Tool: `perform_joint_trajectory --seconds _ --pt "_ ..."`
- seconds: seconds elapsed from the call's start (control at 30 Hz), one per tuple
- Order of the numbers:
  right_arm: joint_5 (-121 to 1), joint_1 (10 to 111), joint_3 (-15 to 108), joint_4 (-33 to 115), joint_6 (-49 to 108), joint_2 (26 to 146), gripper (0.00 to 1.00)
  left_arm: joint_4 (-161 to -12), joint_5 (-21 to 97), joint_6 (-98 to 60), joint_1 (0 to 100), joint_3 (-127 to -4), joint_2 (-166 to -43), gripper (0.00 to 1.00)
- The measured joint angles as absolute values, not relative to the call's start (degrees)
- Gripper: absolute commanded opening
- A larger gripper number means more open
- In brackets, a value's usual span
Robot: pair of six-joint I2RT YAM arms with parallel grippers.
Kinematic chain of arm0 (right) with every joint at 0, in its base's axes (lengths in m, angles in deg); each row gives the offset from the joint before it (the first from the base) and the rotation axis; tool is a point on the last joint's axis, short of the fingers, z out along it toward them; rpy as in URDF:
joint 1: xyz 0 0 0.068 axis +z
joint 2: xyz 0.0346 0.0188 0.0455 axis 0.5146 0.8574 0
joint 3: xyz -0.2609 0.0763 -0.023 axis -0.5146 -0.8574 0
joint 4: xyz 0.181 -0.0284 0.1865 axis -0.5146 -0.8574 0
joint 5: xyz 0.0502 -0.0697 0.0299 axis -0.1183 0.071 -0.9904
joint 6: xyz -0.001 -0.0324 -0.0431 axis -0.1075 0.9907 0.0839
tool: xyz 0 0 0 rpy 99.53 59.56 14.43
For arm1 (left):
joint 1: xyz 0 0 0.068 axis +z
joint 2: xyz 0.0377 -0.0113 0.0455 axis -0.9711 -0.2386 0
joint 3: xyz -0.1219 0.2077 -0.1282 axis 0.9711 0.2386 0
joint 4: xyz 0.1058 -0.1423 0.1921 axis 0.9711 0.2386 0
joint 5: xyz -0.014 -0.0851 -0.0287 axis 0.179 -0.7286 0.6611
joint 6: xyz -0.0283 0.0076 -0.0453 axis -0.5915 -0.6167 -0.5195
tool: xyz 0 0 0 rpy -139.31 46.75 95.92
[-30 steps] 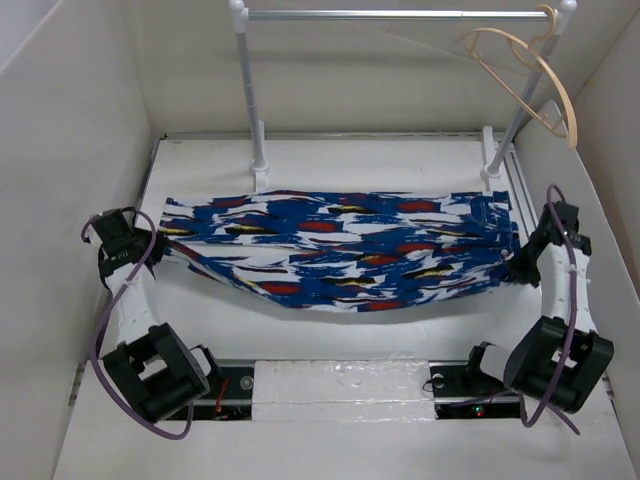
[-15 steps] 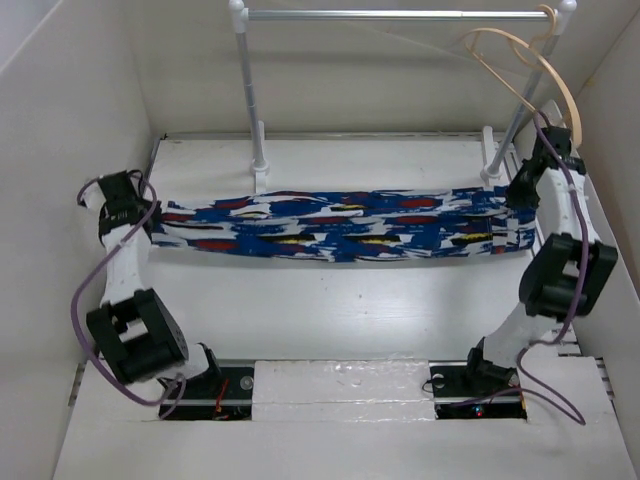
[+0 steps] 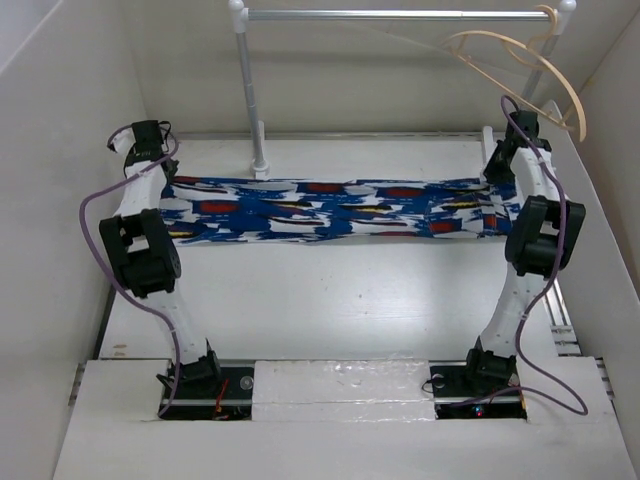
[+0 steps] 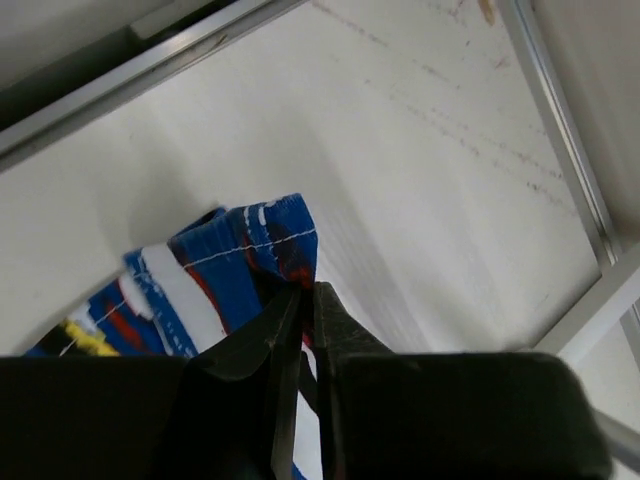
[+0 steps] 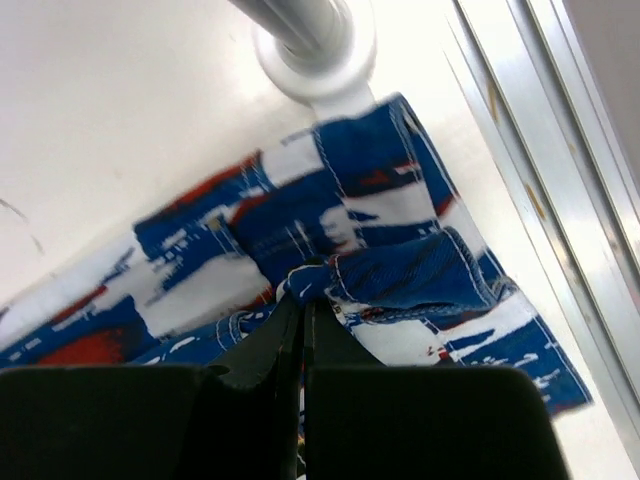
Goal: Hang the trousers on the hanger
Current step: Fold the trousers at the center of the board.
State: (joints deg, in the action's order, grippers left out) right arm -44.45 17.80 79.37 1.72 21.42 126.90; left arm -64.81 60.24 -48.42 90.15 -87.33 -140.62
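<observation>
**Ana:** Here we are. The trousers (image 3: 330,208) are pulled out into a long, narrow folded band, running left to right across the far half of the table (image 3: 330,310), with an arm at each end.

**Ben:** Look at the left gripper (image 4: 305,292). Its jaws are pinched nearly together on a blue hem corner with the stitching showing, and the fabric bunches away to the left of the fingers in the wrist view.

**Ana:** And the other side?

**Ben:** Same story. The right gripper (image 5: 303,292) is clamped tight, with practically no gap, on a gathered fold of cloth (that's the end with the seams and double stitching). It sits just in front of the round white post base (image 5: 320,55).

**Ana:** Is the band lying on the table or hanging clear of it?

**Ben:** I can't tell from above. There's a soft shadow along its near edge, and that's all I can say.

**Ana:** And the hanger (image 3: 520,62)?

**Ben:** Up at the back right, pale wood, hooked on the right end of the grey rail (image 3: 400,15). It's tilted, with its arms angled out toward the side wall. It hangs above and behind the right end of the trousers, well apart from the cloth, and neither gripper touches it.
</observation>
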Motion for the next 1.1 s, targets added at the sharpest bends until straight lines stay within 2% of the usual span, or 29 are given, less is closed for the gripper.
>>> perform_joint_trajectory --seconds 0.03,0.07,0.1,0.13,0.17,0.27,0.33,0.4,0.5,0.53,0.57,0.63,0.7,0.8,0.83,0.87,1.0,1.1 --pt "-44.4 18.2 80.5 2.5 21.4 127.9 0.25 -64.7 60.4 -47.8 90.0 -89.3 -142.4 0.22" --pt "-44.1 18.5 81.3 3.3 21.2 128.6 0.43 -65.0 60.7 -46.6 89.8 -90.7 -143.8 0.36" --pt "-43.8 18.7 81.9 4.1 21.5 129.2 0.60 -64.7 60.9 -45.6 89.7 -92.3 -145.0 0.56" --pt "-43.7 18.8 82.7 5.3 21.7 129.9 0.73 -63.8 60.7 -44.7 89.7 -94.7 -146.5 0.62" --pt "-43.8 18.8 83.5 5.5 21.7 130.3 0.75 -62.9 60.6 -44.2 89.8 -97.7 -148.1 0.66" --pt "-45.5 18.7 86.4 5.0 22.7 131.4 0.76 -59.9 60.5 -43.1 90.1 -106.0 -152.0 0.65" --pt "-45.7 18.9 85.2 5.9 23.2 130.7 0.76 -59.0 61.1 -42.5 90.2 -105.2 -150.8 0.64" --pt "-46.2 19.3 79.1 8.6 24.4 127.2 0.76 -61.9 61.5 -42.6 90.2 -95.5 -145.1 0.63" --pt "-48.2 20.7 68.5 9.8 25.7 120.2 0.62 -62.8 60.4 -43.7 90.4 -78.1 -133.7 0.54" --pt "-49.3 21.2 66.2 10.0 26.0 118.3 0.26 -63.7 58.9 -44.4 90.7 -73.7 -130.8 0.44" --pt "-50.7 21.8 63.7 10.8 26.7 116.4 0.11 -64.4 57.4 -45.2 91.2 -70.3 -128.7 0.40" --pt "-53.0 22.8 58.3 12.8 26.6 112.3 0.01 -65.8 54.8 -46.1 92.5 -66.2 -127.2 0.39" --pt "-54.8 23.6 53.2 14.4 26.5 108.5 0.01 -67.1 52.7 -46.7 93.4 -64.9 -128.3 0.39" --pt "-58.0 24.4 47.1 16.5 26.3 104.7 0.19 -69.0 49.6 -47.6 93.8 -64.8 -130.8 0.38" --pt "-58.7 24.7 45.9 16.6 26.2 104.0 0.29 -69.8 48.2 -47.9 93.8 -64.8 -131.7 0.38" --pt "-59.5 24.9 44.9 16.9 26.1 103.7 0.32 -70.5 47.1 -48.3 93.8 -64.8 -132.6 0.38" --pt "-62.2 27.3 40.9 18.0 26.3 102.5 0.38 -71.4 44.0 -50.0 93.5 -65.4 -136.7 0.21" --pt "-64.0 29.0 38.8 18.4 26.3 101.5 0.39 -70.7 43.9 -51.4 93.4 -66.5 -139.8 0.23"
